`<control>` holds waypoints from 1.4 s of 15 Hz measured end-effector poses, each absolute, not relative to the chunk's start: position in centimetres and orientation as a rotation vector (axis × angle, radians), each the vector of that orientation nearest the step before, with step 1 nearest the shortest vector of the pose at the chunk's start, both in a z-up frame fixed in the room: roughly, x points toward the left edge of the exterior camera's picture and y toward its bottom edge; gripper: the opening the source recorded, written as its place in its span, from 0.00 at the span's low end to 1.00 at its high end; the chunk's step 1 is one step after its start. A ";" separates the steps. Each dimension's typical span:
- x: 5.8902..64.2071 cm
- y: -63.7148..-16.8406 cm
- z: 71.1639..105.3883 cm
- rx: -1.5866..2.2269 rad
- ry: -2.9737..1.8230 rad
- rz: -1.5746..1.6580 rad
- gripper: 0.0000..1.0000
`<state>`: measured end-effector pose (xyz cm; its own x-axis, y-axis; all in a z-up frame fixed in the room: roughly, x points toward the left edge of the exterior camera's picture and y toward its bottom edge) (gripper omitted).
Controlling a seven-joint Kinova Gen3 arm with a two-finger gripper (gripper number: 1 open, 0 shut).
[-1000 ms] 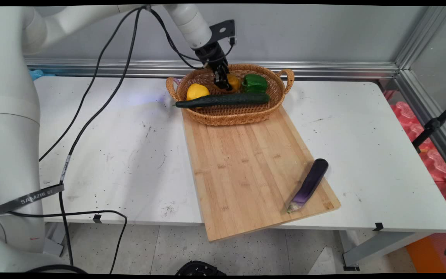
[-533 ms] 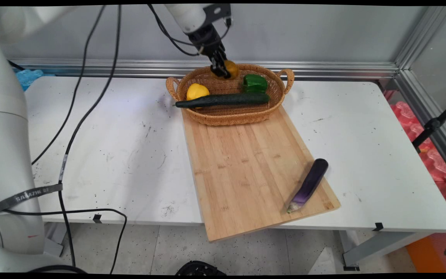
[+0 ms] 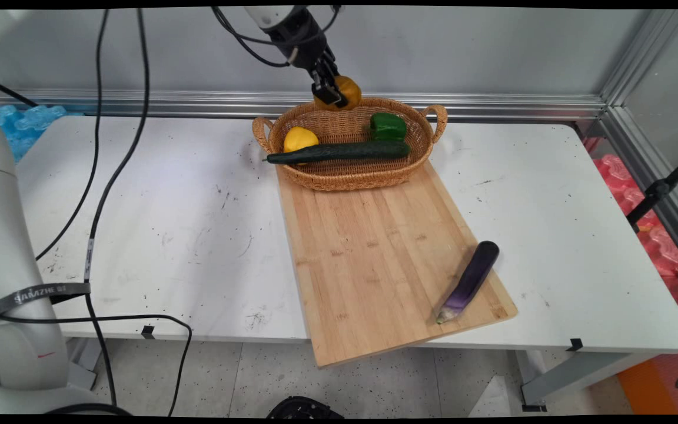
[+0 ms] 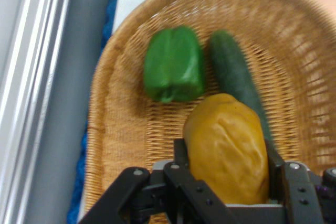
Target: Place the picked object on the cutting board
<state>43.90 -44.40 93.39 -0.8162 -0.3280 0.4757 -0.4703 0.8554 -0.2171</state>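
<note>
Gripper (image 3: pixel 328 93) holds an orange pepper (image 3: pixel 346 92) above the basket (image 3: pixel 351 171).
The board (image 3: pixel 380 259) lies under the basket, an eggplant (image 3: pixel 469 281) at its near corner; in the basket are a cucumber (image 3: pixel 339 152), a green pepper (image 3: pixel 387 126), a yellow pepper (image 3: pixel 299 139).

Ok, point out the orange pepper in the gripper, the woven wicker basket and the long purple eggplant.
orange pepper (image 4: pixel 227 148), hand view, its front face.
woven wicker basket (image 3: pixel 351 172), main view, near outer wall.
long purple eggplant (image 3: pixel 472 278), main view, mid-body.

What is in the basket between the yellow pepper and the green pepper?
Only bare basket weave separates the yellow pepper and green pepper in the main view; the cucumber lies along their front.
</note>
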 end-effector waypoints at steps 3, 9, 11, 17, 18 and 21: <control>43.1 -42.0 94.6 0.626 -2.569 0.426 0.00; 40.7 -36.7 95.9 0.718 -2.504 0.345 0.00; 39.8 -34.9 95.8 0.758 -2.485 0.314 0.00; 36.9 -30.1 94.1 0.853 -2.453 0.225 0.00; 36.3 -29.3 93.6 0.865 -2.451 0.211 0.00; 34.7 -27.2 92.3 0.886 -2.450 0.173 0.00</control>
<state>34.74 -27.24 92.27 -0.6483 -0.5595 0.5164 -0.6264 0.7775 0.0560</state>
